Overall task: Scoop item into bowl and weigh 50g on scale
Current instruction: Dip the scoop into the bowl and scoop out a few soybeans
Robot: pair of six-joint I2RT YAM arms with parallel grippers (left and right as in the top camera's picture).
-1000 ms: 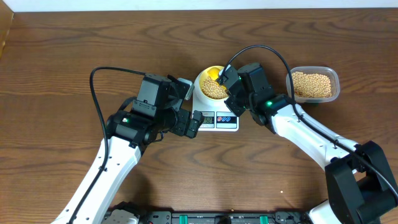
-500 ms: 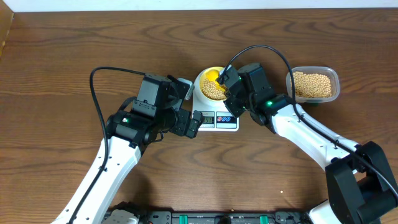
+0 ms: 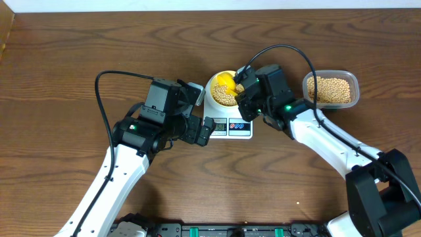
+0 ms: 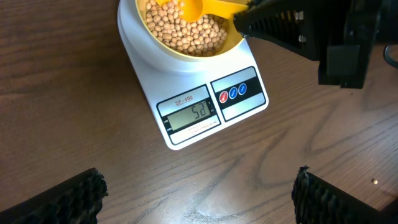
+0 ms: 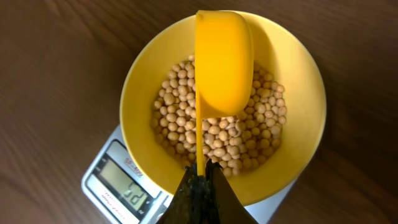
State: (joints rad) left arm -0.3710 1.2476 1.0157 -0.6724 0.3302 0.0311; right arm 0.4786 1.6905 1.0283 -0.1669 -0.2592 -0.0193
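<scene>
A white flat kitchen scale (image 4: 199, 106) sits on the dark wooden tabletop (image 4: 62, 93), its small grey display (image 4: 189, 115) reading 52. On it stands a small round yellow bowl (image 4: 140, 22) of small tan beans (image 4: 183, 34). A yellow-orange plastic scoop (image 4: 205, 7) lies over them, gripped by the right arm's black fingers (image 4: 267, 22). The left arm's black fingers (image 4: 68, 199) stand wide apart.

R arm shifted slightly, more of the scoop showing over the bowl

R gripper (image 3: 242, 84) + wrist now sit a touch closer to the tub (image 3: 331, 90) and the table's far edge than 1 s ago. Cable (image 3: 289, 51) loop above it arcs higher and wider. The scoop (image 3: 225, 81) shows more of its yellow body over the beans (image 3: 227, 95) at the far-left of the bowl (image 3: 212, 89); earlier only a small patch showed.
</scene>
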